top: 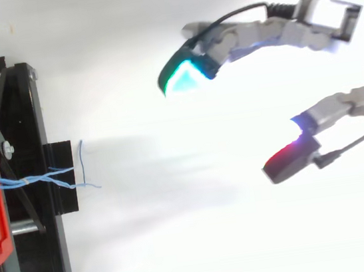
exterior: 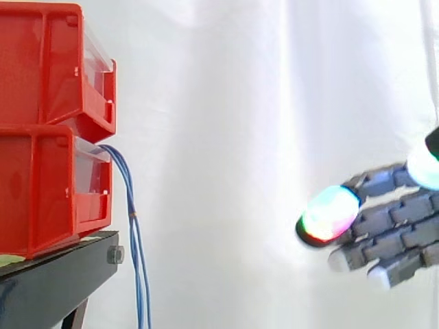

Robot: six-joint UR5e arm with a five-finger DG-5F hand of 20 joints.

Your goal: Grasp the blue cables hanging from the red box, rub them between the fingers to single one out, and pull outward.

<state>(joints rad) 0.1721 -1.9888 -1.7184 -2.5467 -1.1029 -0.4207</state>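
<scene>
Thin blue cables (exterior: pixel 137 247) are hanging from the lower red plastic bin (exterior: pixel 41 192), past the black metal stand (exterior: pixel 55 281). The grey hand (exterior: pixel 398 226) is hovering well apart, fingers spread, holding nothing, before the white curtain (exterior: pixel 240 103)

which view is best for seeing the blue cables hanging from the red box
The side view: the blue cables come out of the lower red bin and hang down past the black stand, their drop seen in profile. The top view looks down along them, showing short strands crossing the stand.
</scene>
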